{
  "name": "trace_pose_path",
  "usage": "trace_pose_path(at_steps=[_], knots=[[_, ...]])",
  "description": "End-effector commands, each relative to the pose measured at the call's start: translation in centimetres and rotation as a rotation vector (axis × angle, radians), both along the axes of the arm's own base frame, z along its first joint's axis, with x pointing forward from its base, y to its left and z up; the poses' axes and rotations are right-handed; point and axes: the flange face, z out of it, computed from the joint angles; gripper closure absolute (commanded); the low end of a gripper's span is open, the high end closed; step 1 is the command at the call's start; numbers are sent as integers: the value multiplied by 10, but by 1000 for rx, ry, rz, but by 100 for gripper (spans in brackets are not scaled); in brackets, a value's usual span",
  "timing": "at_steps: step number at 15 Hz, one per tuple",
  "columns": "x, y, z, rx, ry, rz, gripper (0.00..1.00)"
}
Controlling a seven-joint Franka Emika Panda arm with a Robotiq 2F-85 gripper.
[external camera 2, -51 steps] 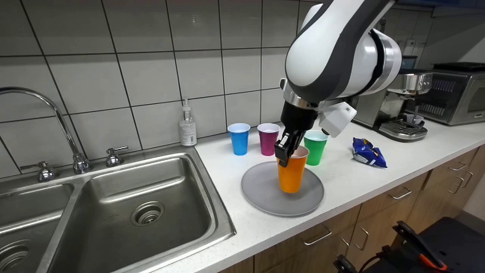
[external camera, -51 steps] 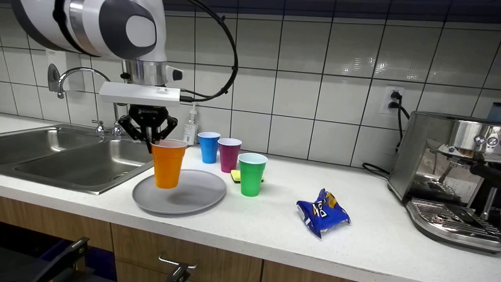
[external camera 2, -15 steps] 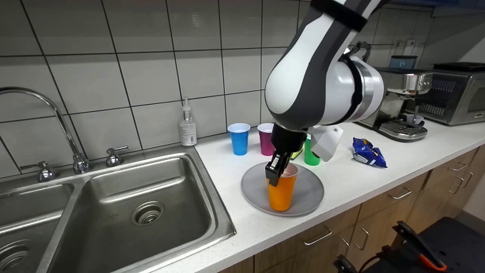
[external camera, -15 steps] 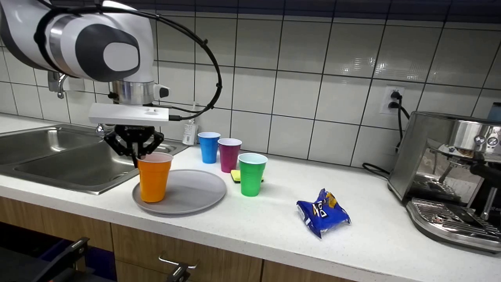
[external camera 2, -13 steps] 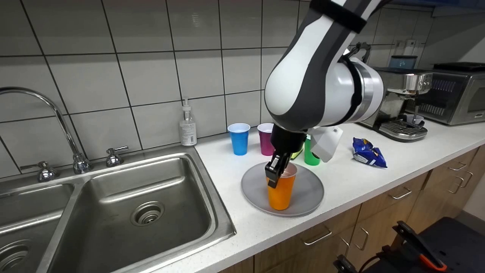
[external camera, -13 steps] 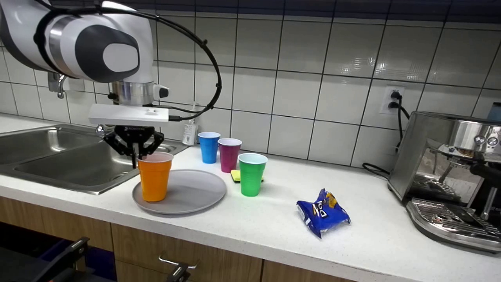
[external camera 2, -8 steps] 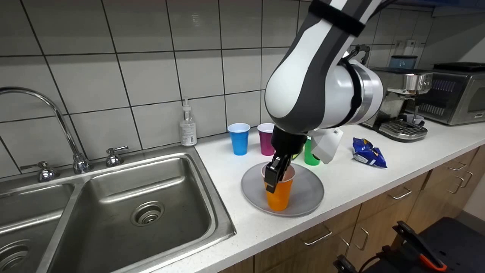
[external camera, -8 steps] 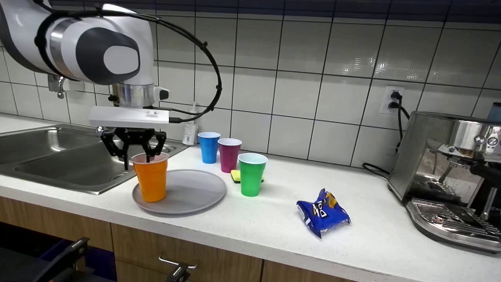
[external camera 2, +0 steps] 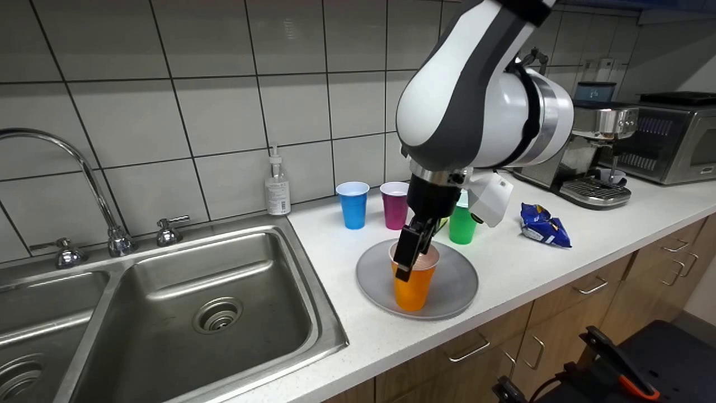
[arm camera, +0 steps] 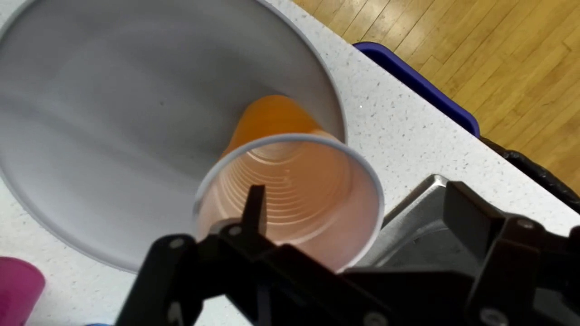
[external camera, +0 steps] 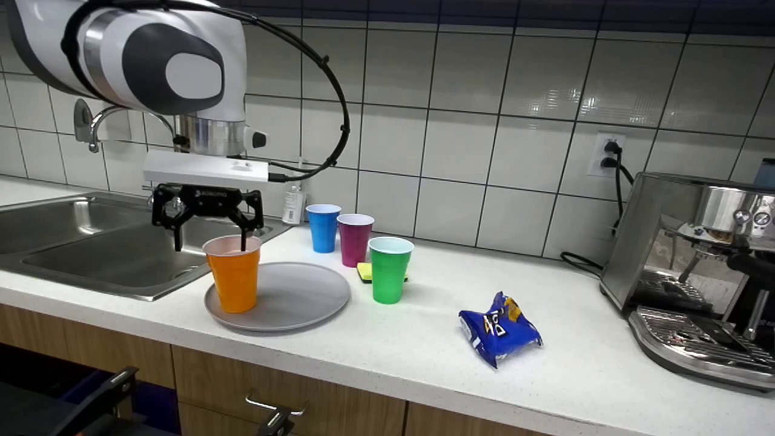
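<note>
The gripper (external camera: 210,244) hangs over the orange cup (external camera: 234,281), fingers spread wide, nothing clasped between them! One finger (arm camera: 254,206) sits over the cup's mouth, the other finger (arm camera: 466,217) out on the sink side; whether the inner tip dips below the lip or brushes the wall, these angles don't settle. And the cup stands upright on the grey plate (external camera: 303,297), close to the plate's edge, over towards the sink (external camera 2: 325,313) and the front edge of the counter (external camera: 412,345).

Steady does it here: the cup looks light, a finger is that close to its lip, so the best way off seems straight up and slow, jaws wide, no sideways swing before that finger clears the rim. A snag could tip it.

And what a mix of surfaces! The cup tapers downward, thin plastic by the look of it, pale inside with fine rings stepping down the wall. The plate is round, flat, matte. Speckled white counter, shiny steel sink. Past the plate, a blue cup (external camera: 323,230), a magenta cup (external camera: 355,243) and a green cup (external camera: 389,275) share that flared shape; further along, a blue bag (external camera: 499,330), glossy, crumpled, all creases and pointed corners.
</note>
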Motion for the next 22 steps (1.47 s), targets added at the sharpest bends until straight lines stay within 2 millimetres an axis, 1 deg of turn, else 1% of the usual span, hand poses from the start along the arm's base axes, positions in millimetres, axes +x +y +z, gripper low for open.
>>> trace_pose_path(at_steps=[1,7,11,14,17,22], knots=[[-6,-8,29,49,12,28,0],[-7,-26,66,87,-7,13,0],[-5,-42,82,96,-37,-34,0],[-2,-56,88,97,-63,-71,0],[1,-71,88,87,-76,-116,0],[7,-102,84,41,-86,-238,0]])
